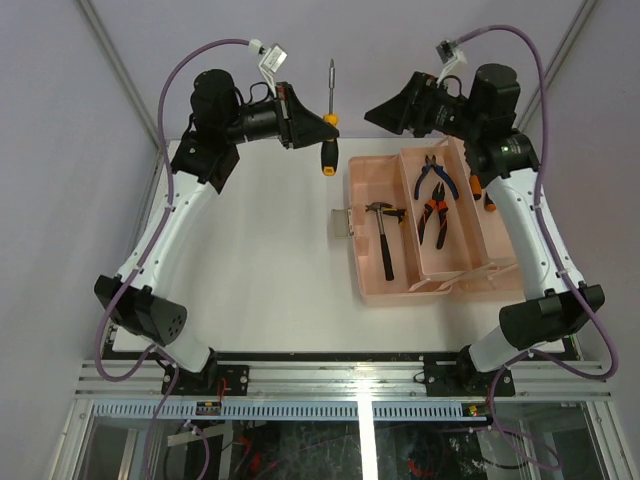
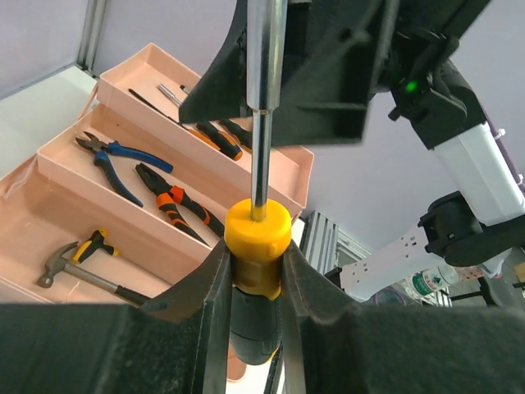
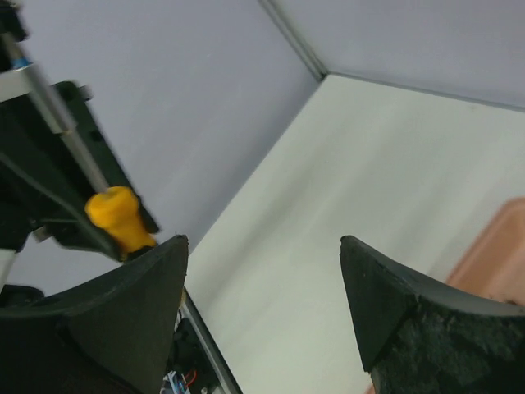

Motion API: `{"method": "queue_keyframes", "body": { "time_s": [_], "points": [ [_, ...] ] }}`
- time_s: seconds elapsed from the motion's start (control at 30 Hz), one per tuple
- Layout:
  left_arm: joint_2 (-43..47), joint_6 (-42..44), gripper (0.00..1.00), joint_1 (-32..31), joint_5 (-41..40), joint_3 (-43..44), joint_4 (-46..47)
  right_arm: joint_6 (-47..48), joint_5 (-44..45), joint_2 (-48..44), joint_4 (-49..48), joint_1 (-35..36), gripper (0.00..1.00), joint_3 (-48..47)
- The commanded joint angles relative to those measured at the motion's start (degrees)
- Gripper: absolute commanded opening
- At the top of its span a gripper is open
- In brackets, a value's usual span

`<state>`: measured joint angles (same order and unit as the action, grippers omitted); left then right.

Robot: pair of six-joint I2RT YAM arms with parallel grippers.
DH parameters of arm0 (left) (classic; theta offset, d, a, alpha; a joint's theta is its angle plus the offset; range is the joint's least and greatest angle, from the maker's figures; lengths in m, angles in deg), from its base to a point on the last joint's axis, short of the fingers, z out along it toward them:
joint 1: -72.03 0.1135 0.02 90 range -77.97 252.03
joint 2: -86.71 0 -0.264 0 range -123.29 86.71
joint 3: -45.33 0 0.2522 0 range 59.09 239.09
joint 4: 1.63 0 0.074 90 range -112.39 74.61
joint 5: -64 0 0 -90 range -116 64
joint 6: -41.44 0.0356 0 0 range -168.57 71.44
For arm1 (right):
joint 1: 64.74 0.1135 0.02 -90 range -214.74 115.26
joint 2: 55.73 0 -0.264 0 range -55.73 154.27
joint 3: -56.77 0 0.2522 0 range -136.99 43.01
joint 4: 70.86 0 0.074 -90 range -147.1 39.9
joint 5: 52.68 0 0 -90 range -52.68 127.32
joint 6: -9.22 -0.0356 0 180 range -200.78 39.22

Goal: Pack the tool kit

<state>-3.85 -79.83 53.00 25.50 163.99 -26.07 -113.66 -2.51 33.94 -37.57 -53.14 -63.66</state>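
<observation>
Clamping screwdriver [image 1: 329, 135] aloft: left gripper [image 2: 256, 271]; right gripper [image 3: 262, 242] agape; toolbox [image 1: 365, 290] holds hammer [image 1: 383, 235], seemingly 2 pliers [image 1: 433, 215].

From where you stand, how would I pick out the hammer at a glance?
Look for the salmon-pink toolbox lying open on the table's right side. The hammer lies in its left half, beside the inner tray. Unlike the orange-handled pliers in that tray, it has a steel head set crosswise on a straight, black-gripped handle.

Table [image 1: 260, 260] left of toolbox [image 1: 385, 293] open; held screwdriver [image 1: 330, 120] is beside right end effector [image 1: 372, 112].
</observation>
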Motion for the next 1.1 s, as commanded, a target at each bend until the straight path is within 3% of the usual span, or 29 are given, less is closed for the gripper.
{"method": "queue_keyframes", "body": {
  "time_s": [0.0, 0.13, 0.67, 0.77, 0.9, 0.93, 1.0, 1.07],
  "points": [
    [-3.23, -2.30, 0.00, 0.04, 4.43, 3.63, 7.52, -3.09, -4.45, -3.23, -19.09, 5.29, 0.83, 4.96],
    [-6.11, -5.04, 0.00, 0.00, 4.85, 6.07, 10.28, 0.97, -4.63, -5.17, -21.71, 8.75, 0.85, 9.16],
    [-10.19, -14.50, 0.00, -0.43, 5.29, 7.05, 20.08, 3.26, -1.92, -3.79, -23.69, 13.51, 0.75, 13.79],
    [-9.41, -14.32, 0.00, -1.01, 5.64, 5.44, 20.46, 2.89, -0.99, -2.84, -25.77, 14.31, 0.63, 12.83],
    [-8.70, -12.85, 0.02, -1.15, 5.27, 4.66, 19.32, 2.80, 0.12, -2.51, -25.67, 14.37, 0.26, 12.36],
    [-8.65, -12.18, 0.12, -1.15, 4.73, 4.62, 18.60, 3.43, 1.12, -2.75, -24.58, 14.41, 0.18, 11.71],
    [-8.04, -10.69, 0.42, -0.91, 2.77, 4.55, 17.20, 5.36, 3.82, -3.74, -22.13, 14.40, 0.06, 10.82],
    [-7.75, -10.94, 0.74, 0.15, -0.01, 3.97, 17.06, 7.93, 7.95, -5.01, -19.47, 14.30, 0.00, 10.50]
  ]
}}
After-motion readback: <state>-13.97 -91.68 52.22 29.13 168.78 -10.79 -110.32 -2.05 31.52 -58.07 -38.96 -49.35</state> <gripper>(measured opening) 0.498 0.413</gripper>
